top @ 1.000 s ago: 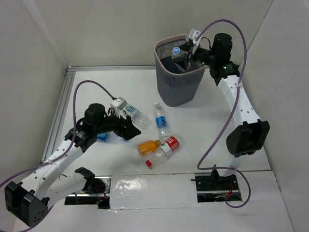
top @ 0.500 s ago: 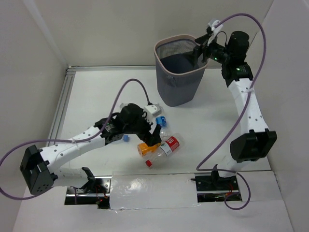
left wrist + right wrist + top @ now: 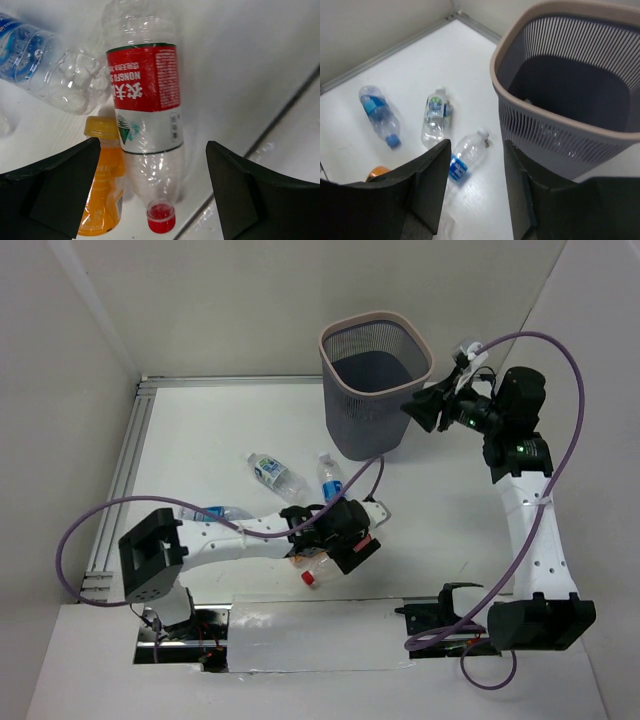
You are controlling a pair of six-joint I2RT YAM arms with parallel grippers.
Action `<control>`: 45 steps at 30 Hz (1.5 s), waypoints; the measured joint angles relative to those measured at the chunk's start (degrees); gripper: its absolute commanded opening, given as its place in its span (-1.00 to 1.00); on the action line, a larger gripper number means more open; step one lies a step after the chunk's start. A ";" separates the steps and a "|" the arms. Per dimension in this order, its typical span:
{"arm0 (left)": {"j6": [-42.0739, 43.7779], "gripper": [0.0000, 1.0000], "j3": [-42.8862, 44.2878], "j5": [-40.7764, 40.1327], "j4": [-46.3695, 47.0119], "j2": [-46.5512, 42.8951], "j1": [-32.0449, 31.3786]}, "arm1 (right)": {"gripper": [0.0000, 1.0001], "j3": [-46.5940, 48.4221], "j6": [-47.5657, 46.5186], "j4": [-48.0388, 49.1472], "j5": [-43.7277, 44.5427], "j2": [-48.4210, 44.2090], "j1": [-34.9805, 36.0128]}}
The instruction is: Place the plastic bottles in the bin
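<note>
We see L gripper [image 3: 152, 150] spread wide above red-label bottle [image 3: 145, 100], orange bottle [image 3: 102, 190] touching it, both flat on table [image 3: 220, 430]. R gripper [image 3: 475, 150] wide, empty, beside bin [image 3: 345, 340]. Three water bottles [image 3: 436, 120] lie outside bin

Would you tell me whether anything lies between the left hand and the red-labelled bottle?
Nothing visible does; the red-labelled bottle lies between the open left hand's fingers, with the orange bottle close beside it.

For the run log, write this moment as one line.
left gripper: open, above red-label bottle | orange bottle: beside it | right gripper: open, empty, beside bin
</note>
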 measured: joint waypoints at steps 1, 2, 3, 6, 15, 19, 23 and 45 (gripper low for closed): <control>-0.04 1.00 0.63 -1.51 -0.39 1.44 -0.26 | 0.14 -1.33 -0.17 -0.44 -0.20 -0.33 -0.07; -0.07 1.00 1.29 -2.89 -0.68 2.86 -0.44 | 0.19 -2.36 -0.26 -1.11 -0.33 -0.42 -0.20; -0.13 1.00 1.92 -4.22 -0.92 4.28 -0.57 | 0.21 -2.69 -0.37 -1.86 -0.39 -0.42 -0.22; -0.26 1.00 2.71 -6.95 -1.11 7.26 -0.83 | 0.26 -2.99 -0.81 -2.75 -0.76 -0.74 -0.22; -1.40 0.71 6.38 -7.54 -1.73 13.81 -0.85 | 0.29 -4.07 -1.29 -3.10 -2.14 -3.93 -0.22; -1.46 0.39 6.38 -6.36 -2.10 14.34 -0.90 | 0.29 -4.33 -1.46 -3.32 -2.60 -4.31 -0.22; -1.62 -0.13 6.99 -5.51 -2.51 14.23 -1.33 | 0.29 -4.33 -1.73 -4.00 -2.54 -4.44 -0.22; -2.29 -0.54 16.02 -10.84 -4.55 -15.26 -0.59 | -0.26 -9.01 -0.35 -1.44 18.12 -15.56 -0.22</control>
